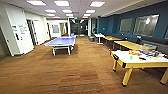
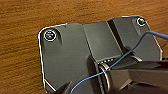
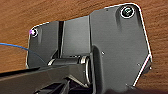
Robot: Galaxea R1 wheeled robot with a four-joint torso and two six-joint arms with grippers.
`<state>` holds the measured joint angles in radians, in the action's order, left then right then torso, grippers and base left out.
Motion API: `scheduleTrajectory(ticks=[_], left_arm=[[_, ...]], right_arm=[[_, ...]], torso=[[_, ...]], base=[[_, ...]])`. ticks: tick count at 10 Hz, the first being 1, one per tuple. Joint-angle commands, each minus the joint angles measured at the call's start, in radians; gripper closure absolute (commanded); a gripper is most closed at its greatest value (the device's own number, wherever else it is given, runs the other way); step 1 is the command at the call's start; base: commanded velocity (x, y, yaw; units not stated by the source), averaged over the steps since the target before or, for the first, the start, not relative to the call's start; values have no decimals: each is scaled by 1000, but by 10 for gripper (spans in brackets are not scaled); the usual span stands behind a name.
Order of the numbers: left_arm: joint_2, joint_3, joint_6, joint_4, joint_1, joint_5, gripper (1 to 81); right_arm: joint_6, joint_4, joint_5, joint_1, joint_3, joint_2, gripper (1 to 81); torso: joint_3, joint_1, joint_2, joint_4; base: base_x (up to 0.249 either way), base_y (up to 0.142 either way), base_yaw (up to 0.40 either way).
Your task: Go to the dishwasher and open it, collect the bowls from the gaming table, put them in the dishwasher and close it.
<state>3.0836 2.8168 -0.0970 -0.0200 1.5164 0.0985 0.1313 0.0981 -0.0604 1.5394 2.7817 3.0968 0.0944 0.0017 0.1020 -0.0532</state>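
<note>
Gaming table (image 1: 130, 60), with its white top and yellow wooden sides and legs, stands at the right of the head view, close to the robot, on a brown wood-patterned floor (image 1: 75, 72). A black slot shows at its near end. Several small things lie scattered on its top toward the far right, orange, green and dark among them; they are too blurred to tell whether any is a bowl. Behind it a row of yellow-topped tables (image 1: 130, 45) runs along the dark blue wall (image 1: 112, 23). A blue table-tennis table (image 1: 61, 41) stands well apart, further down the room at left of centre. White doors (image 1: 18, 31) line the left wall.

Both wrist views look down on the brown floor past the robot's own dark plate, with a thin blue cable (image 2: 100, 72) crossing. Whether either tool is apart or together I cannot tell, nor how it lies relative to the gaming table.
</note>
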Motion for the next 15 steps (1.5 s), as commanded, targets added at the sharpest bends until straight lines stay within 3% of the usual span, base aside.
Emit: scheduleTrajectory(ticks=[1,15], left_arm=[[1,3,2,6,-51,-46,10],[3,3,2,6,-54,-48,10]], right_arm=[[-2,8,44,-52,-2,4,10],[-1,6,44,-55,-8,9,10]], torso=[[0,0,0,0],[0,1,0,0]], base=[[243,0,0],[227,0,0]])
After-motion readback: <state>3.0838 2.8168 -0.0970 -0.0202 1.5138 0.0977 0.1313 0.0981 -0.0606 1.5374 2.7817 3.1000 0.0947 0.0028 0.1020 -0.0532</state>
